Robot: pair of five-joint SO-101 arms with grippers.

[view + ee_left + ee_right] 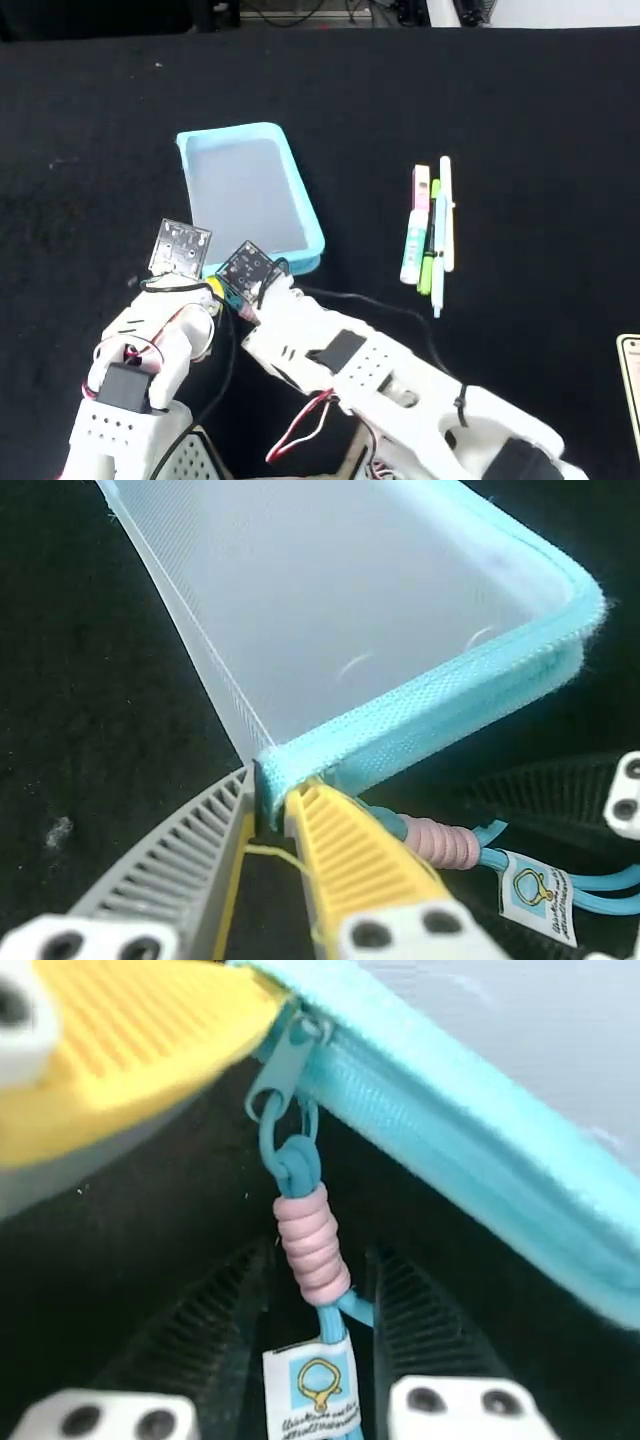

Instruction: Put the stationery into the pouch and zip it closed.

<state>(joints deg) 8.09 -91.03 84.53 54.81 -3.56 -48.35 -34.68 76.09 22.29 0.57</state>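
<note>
A black cloth-covered table (pixel 500 100) carries both arms and the task's things. Left gripper (pixel 270 795): its grey and yellow fingers (pixel 350 865) are pressed together on the near corner of the light-blue pouch (pixel 400 610), pinching the woven edge where the zipper tape ends. Right gripper (pixel 320 1257): the two black fingers (pixel 425 1330) stand parted, one on each side of the zipper pull, with a gap visible between each finger and the cord. The pink ribbed bead (pixel 312 1245) of the pull lies at the fingertips, and the printed tag (pixel 310 1390) hangs farther back between them. The blue zipper slider (pixel 285 1050) sits just beyond the bead, at the pouch's corner and beside the left gripper's yellow finger. In the high view the two grippers meet at the pouch's near corner, and the pouch (pixel 245 190) lies flat, extending away from them. The pens and markers (pixel 430 225) lie side by side on the cloth, well apart from the pouch, on the right arm's side.
</note>
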